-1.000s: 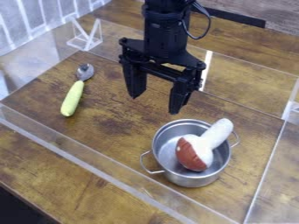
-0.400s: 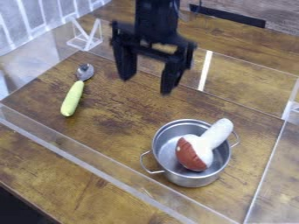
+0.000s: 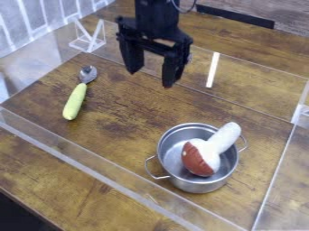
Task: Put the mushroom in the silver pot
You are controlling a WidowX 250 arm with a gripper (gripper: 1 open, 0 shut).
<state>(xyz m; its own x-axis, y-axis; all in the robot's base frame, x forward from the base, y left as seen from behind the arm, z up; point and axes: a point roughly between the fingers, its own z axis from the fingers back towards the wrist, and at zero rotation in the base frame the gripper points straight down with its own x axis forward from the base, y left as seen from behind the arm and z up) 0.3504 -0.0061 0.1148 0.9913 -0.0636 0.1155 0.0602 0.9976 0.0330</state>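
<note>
Gripper (image 3: 150,70) hung above the wooden table (image 3: 121,126), black fingers (image 3: 171,72) pointing straight down and spread wide apart, nothing between them, clutching nothing at all. It stood well apart from the silver pot (image 3: 168,171), up toward the far side of the work area.

And the mushroom (image 3: 210,150) lay inside that pot, tipped on its side! Its reddish-brown cap sat low against the pot's floor on the near-left side, while the thick cream-white stem rose up and away toward the far right, its end leaning over the rim. So the long axis ran diagonally, cap toward the camera, stem pointing off to the upper right. One small loop handle showed on the pot's left wall.

Off to the left, a spoon (image 3: 79,93) with a yellow-green handle rested flat on the wood, bowl end pointing away, well clear of both pot and gripper.
</note>
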